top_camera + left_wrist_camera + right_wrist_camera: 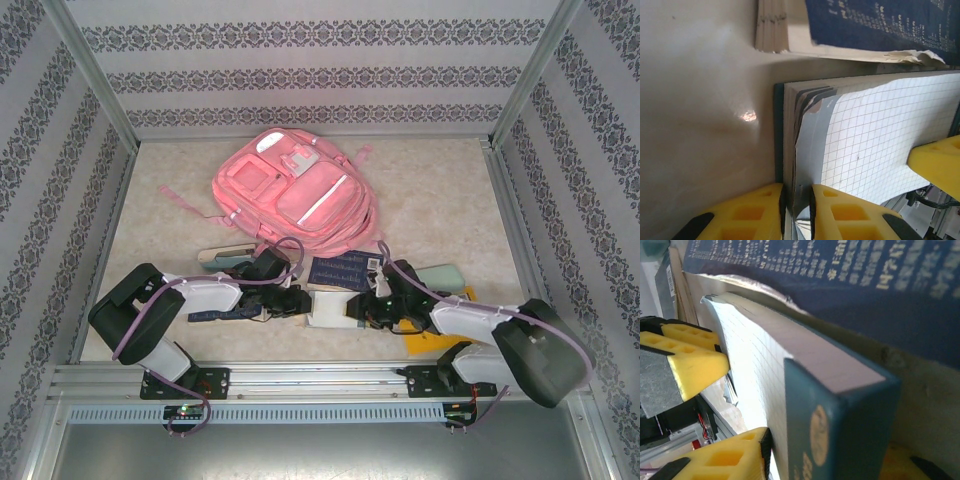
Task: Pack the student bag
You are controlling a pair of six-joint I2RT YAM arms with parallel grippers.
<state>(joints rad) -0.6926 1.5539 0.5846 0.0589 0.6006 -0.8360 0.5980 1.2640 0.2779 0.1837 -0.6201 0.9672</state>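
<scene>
The student bag (pixel 295 195), a large pink backpack, lies flat at the back middle of the table, apart from both grippers. Near the front edge a teal-covered notebook (pixel 335 305) with grid pages stands between the two grippers. My left gripper (pixel 797 210) is shut on the notebook (pixel 875 135), pinching its cover and outer pages at one edge. My right gripper (pixel 820 462) is closing on the notebook (pixel 840 405) from the other side, one pad (pixel 762 447) pressed on the grid page. In the top view the left gripper (pixel 300 300) and right gripper (pixel 375 310) face each other.
A dark blue book (pixel 340 268) lies just behind the notebook, between it and the bag. A pale teal case (pixel 440 275) and a yellow flat item (pixel 430 340) lie by the right arm. Another flat item (pixel 225 258) lies behind the left arm. Patterned walls enclose the table.
</scene>
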